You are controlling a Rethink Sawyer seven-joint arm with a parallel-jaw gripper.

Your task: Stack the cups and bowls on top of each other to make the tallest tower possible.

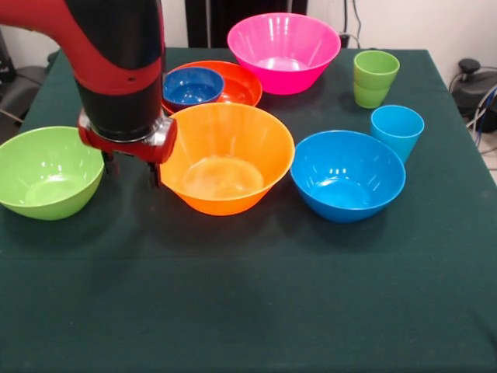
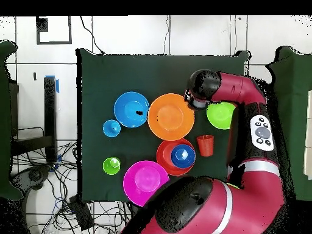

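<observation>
Hangs low near the table's [image 1: 233, 311] left edge, between shiny lime green plastic bowl [image 1: 46, 172] and big orange plastic bowl [image 1: 227, 158]: gripper [image 1: 130, 172], open.

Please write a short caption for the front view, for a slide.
Sawyer gripper lowered between the lime green bowl and the large orange bowl; nothing stacked except a small dark blue bowl inside the red-orange bowl.

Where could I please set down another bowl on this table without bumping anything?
The widest bare cloth is the front strip, on the camera's side of the lime bowl, orange bowl and blue bowl. Farther back, the bowls, cups and the gripper crowd together.
</observation>
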